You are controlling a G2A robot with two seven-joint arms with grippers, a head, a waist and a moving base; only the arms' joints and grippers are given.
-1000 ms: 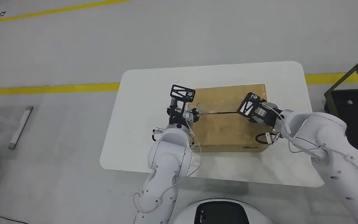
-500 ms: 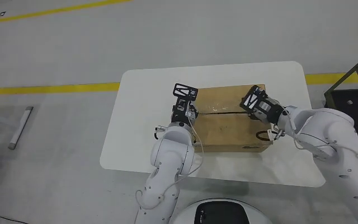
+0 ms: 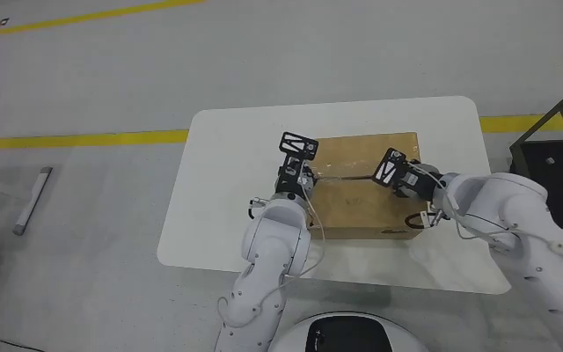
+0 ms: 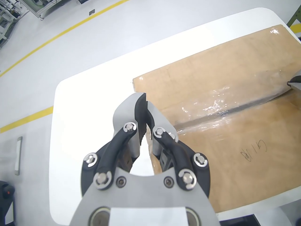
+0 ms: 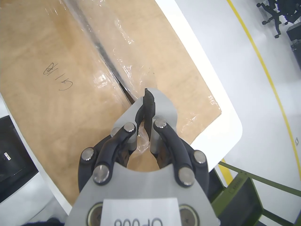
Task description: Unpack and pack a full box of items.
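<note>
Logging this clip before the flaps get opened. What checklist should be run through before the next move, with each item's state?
1. Box sits fully on the table: ok.
2. Left gripper is at one end of the seam: ok.
3. Right gripper is at the seam's other end: ok.
4. Grippers are open enough to take a flap: not ok, both are shut.
5. Tape along the seam is cut through: cannot tell, glossy film lies over it.
6. Contents are safe to expose: cannot tell, the flaps are closed.
</note>
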